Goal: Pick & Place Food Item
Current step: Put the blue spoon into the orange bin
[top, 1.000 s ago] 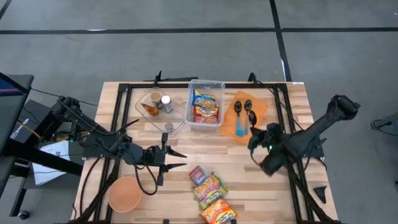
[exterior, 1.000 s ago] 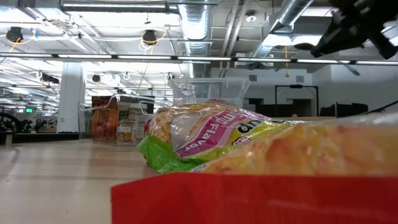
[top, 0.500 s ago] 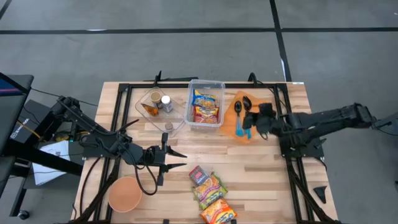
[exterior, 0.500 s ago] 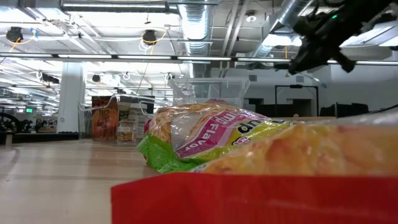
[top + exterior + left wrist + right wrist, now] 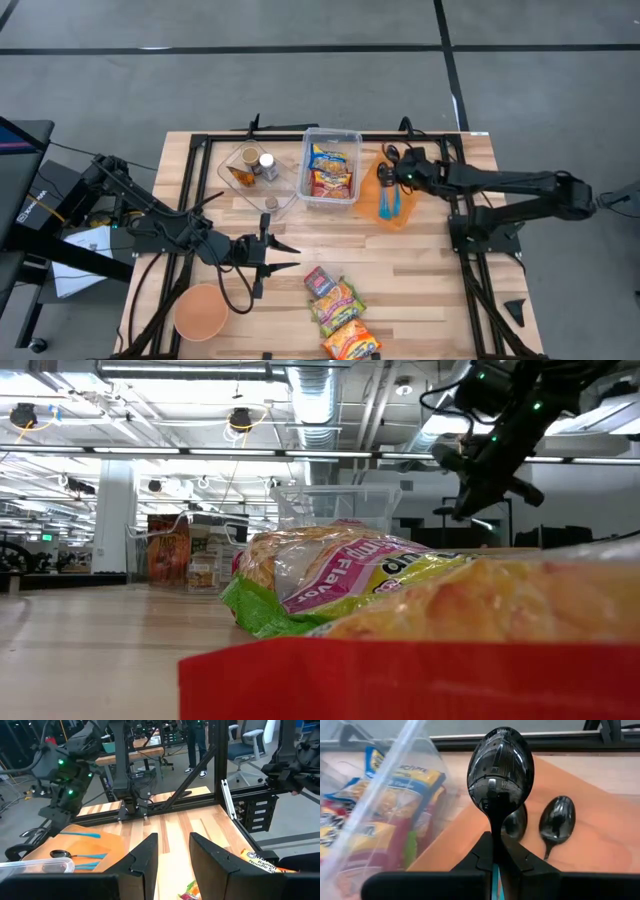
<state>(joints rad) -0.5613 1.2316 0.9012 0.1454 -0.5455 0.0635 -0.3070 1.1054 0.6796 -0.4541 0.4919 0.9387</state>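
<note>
Right hand [image 5: 496, 851] pinches glossy black spoon [image 5: 500, 767].

snack packets [image 5: 340, 575] close up, right tool [image 5: 468, 500] overhead

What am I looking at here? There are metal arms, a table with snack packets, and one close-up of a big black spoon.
These are two robot arms at a wooden table, filmed by four cameras at once: one overhead, one at table height, and one on each arm's wrist. From above, the left gripper hangs idle over the table's middle, its fingers a little apart and holding nothing. The right gripper is over the orange mat, shut on a black spoon; that close-up comes from its wrist camera. Two more spoons lie on the mat. A clear bin holds food packets, a second clear container holds small jars, loose snack packets lie near the front edge, and an orange bowl sits at the left.
</note>
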